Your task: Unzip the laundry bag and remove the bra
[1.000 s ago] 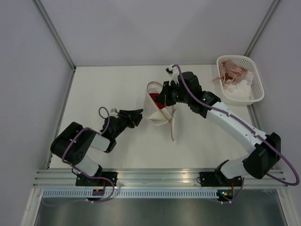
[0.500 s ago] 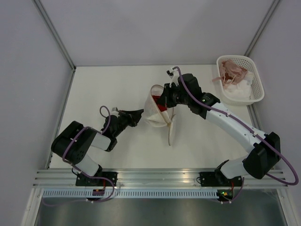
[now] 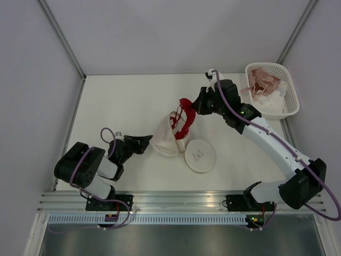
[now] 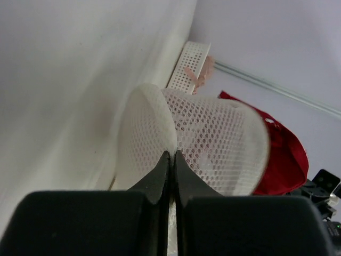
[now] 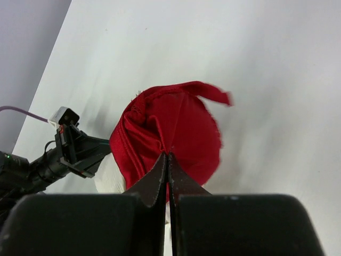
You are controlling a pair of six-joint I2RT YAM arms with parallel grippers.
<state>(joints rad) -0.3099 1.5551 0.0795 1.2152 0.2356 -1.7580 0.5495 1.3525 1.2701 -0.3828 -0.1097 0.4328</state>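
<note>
Right gripper (image 3: 193,109) aloft on bra (image 3: 185,120), left gripper (image 3: 148,141) low on laundry bag (image 3: 164,142)

Mesh laundry bag (image 3: 164,140) unzipped; red bra (image 3: 185,118) half out.

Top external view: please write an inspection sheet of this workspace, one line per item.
Surface: plain white table.
Job's things: laundry bag unzipped, its flap flat on the table; red bra partly out.
Clutter: white basket with pinkish garments, far right corner.
Grippers: left gripper shut on the bag's mesh; right gripper shut on the bra.
Cables: purple cables along both arms.
Surroundings: grey walls; metal rail at near edge.
</note>
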